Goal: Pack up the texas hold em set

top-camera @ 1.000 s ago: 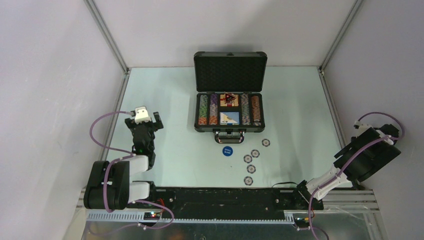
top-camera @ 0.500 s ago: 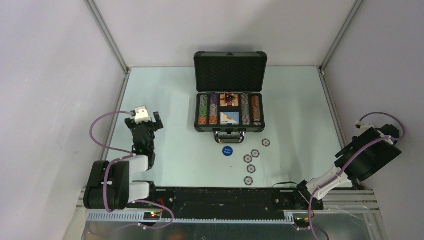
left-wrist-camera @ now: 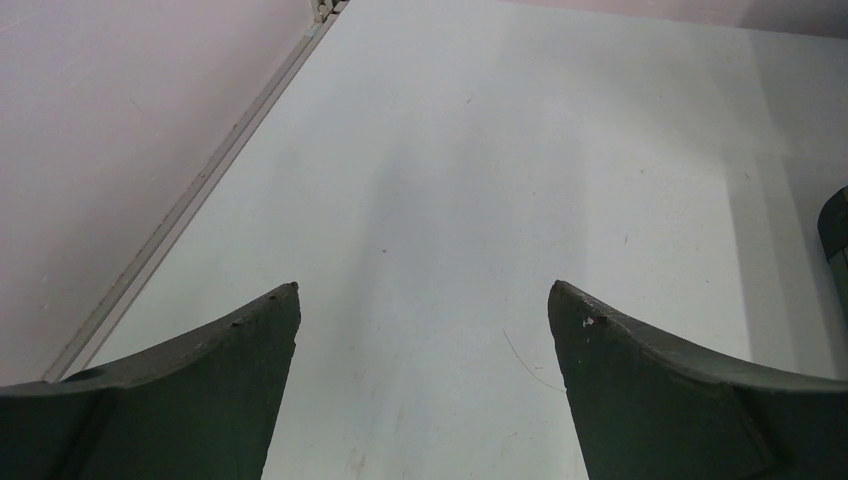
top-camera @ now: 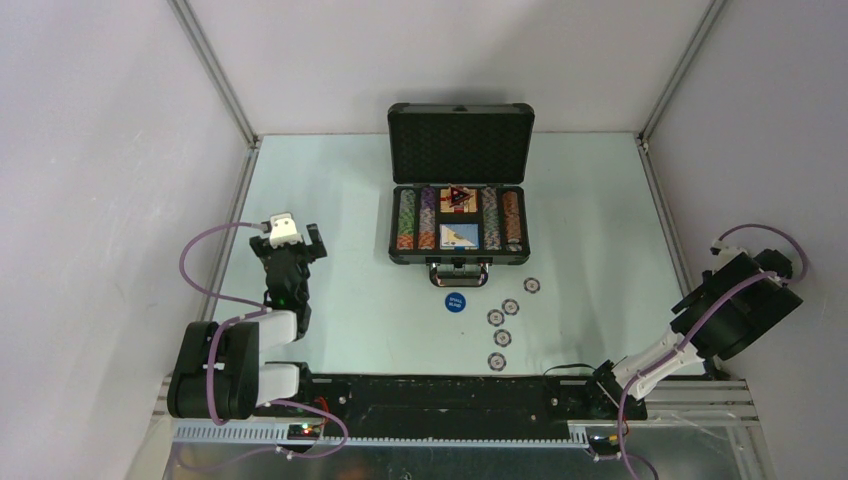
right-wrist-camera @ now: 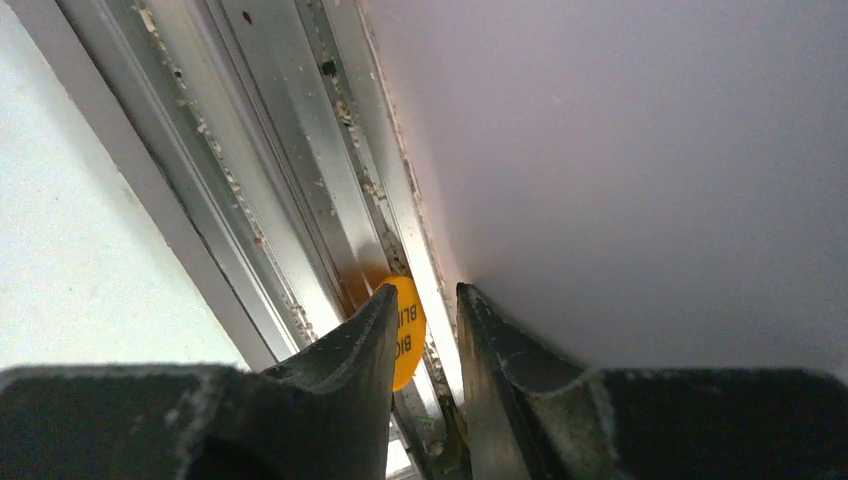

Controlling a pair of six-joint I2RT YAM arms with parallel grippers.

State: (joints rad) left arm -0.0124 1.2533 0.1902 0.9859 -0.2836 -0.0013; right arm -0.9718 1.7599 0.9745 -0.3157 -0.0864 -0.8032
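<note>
Since the earlier frame the right arm has shifted a little outward, toward the pale side wall (right-wrist-camera: 620, 150). The left arm and the things on the table have not moved.

The right gripper (right-wrist-camera: 425, 292) holds its jaws nearly together, with only a thin gap. The round orange plastic button (right-wrist-camera: 408, 330) sits just beyond one fingertip, down in the silver metal rail (right-wrist-camera: 290, 180) at the foot of the wall. The jaws do not pinch it yet but only reach for it. The left gripper (left-wrist-camera: 422, 290) has its jaws spread wide, with nothing between them.

The step in hand seems to be recovering this button. The next move calls for a firm pinch, a lift out of the rail, and a carry to the open dark grey hard briefcase (top-camera: 460, 145), well apart from both jaws.

Counted:
- one briefcase, with four rows of chips inside
- five loose striped poker chips (top-camera: 503, 338)
- one round blue button (top-camera: 455, 300)
- one orange button
</note>
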